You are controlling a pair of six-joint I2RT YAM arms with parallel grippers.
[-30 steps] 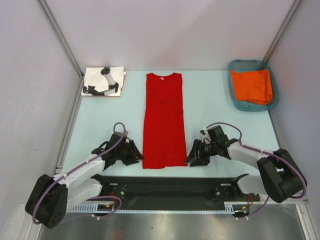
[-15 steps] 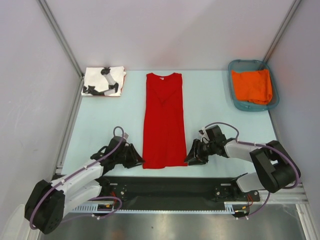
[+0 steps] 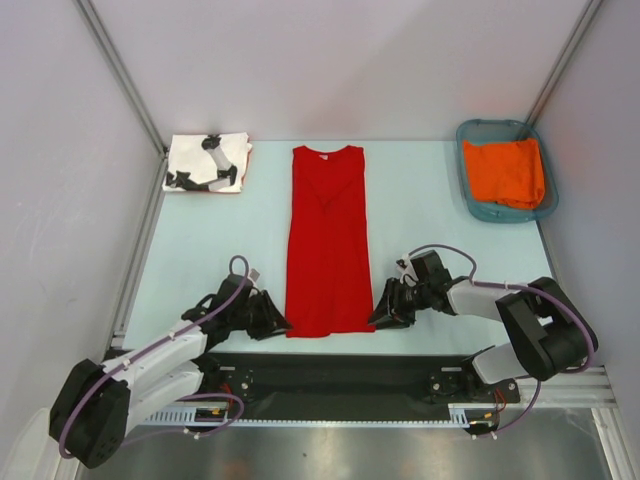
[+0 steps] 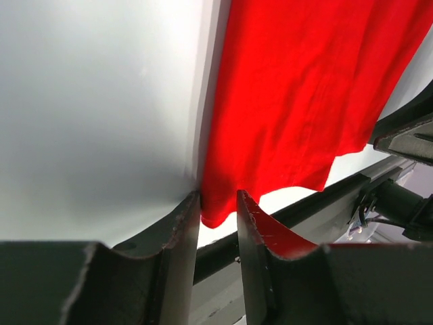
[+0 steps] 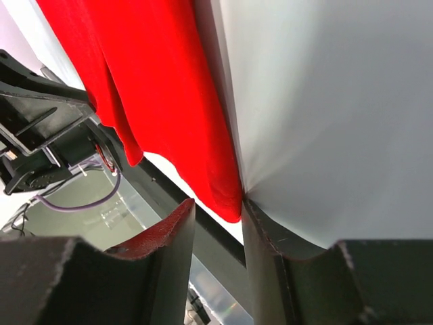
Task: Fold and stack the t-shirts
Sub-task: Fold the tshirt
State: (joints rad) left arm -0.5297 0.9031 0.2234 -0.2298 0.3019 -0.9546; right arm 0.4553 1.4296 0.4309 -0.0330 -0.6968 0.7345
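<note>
Both arms had just closed in on the near hem of the red t-shirt [image 3: 328, 245], which lay flat as a long narrow strip down the middle of the table [image 3: 430, 200], collar at the far end. The left gripper [image 3: 272, 318] sat at the hem's left corner and the right gripper [image 3: 388, 308] at its right corner.

In the left wrist view, the left gripper [image 4: 216, 198] had the cloth's corner lying in the narrow gap between its jaws. In the right wrist view, the right gripper [image 5: 218, 203] straddled the other corner the same way. Each pair of jaws showed a gap, so neither looked clenched on the cloth yet; both seemed about to pinch.

That probably put the task at the start of the lengthwise fold, with the hem to be carried towards the collar.

Against the view of a second earlier, the left gripper had slid nearer and inward until it touched the hem corner, and the right had crept a little closer to its own corner. Both arms had stayed low. The shirt itself had barely shifted.

The white t-shirt [image 3: 207, 163] with black shapes sat folded at the far left corner, unchanged. The teal basket [image 3: 463, 165] at the far right held an orange cloth [image 3: 505, 172], also unchanged.
</note>
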